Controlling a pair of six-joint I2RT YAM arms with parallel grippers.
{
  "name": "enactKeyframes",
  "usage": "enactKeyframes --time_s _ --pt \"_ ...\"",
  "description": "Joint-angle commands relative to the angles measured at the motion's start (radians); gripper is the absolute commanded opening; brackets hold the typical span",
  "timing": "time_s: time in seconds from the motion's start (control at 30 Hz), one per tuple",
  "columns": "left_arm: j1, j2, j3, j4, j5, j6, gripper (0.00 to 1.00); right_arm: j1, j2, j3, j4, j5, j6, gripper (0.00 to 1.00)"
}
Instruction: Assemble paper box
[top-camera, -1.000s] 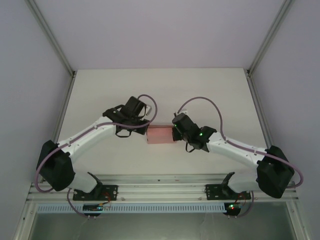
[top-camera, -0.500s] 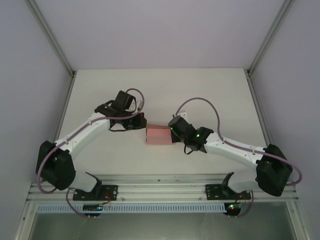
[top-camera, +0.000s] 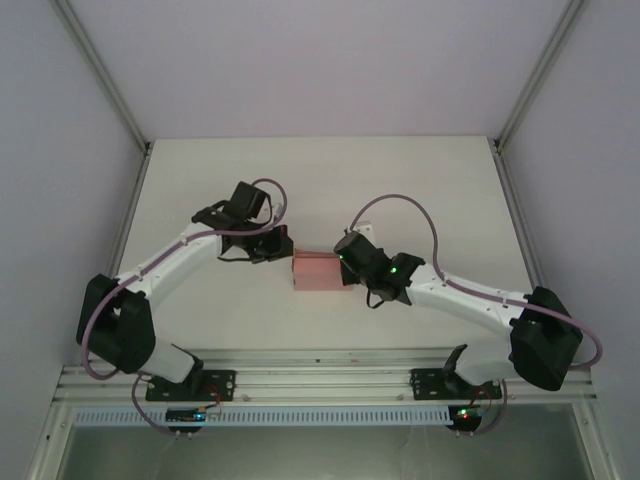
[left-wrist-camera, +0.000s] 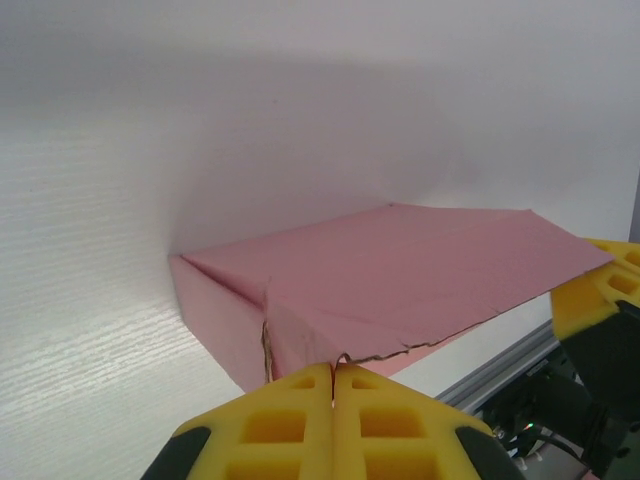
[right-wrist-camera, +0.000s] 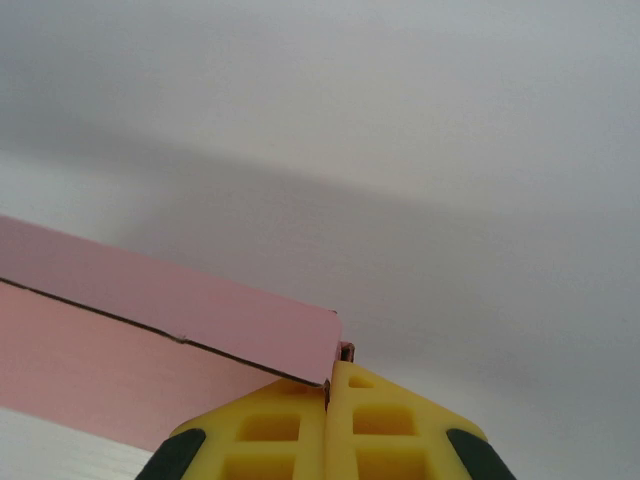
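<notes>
Pink paper box sits mid-table; the left gripper, pads pressed together, meets its left end, while the right gripper pinches its right edge.

The light is soft and comes from above. From the top, the white table looks bright and even, with faint shadows under the arms. In the left wrist view, a wide gray shadow lies on the table behind the pink box. The yellow fingers close to the camera look a little blurry. The box edges look sharp.
</notes>
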Motion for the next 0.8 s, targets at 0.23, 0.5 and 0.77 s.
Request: enactKeyframes --time_s 0.23,0.5,0.77 --pt "-0.069 -0.021 -0.1 -0.029 -0.103 0.136 0.0 0.026 -0.024 -0.099 0.046 -0.032 -0.1 0.0" --pt "-0.111 -0.023 -0.179 0.011 -0.128 0.114 0.0 0.054 -0.083 -0.252 0.226 -0.087 -0.205 0.05" --pt "-0.114 -0.065 -0.172 0.022 -0.146 0.1 0.0 0.046 -0.146 -0.196 0.185 -0.184 -0.203 0.42"
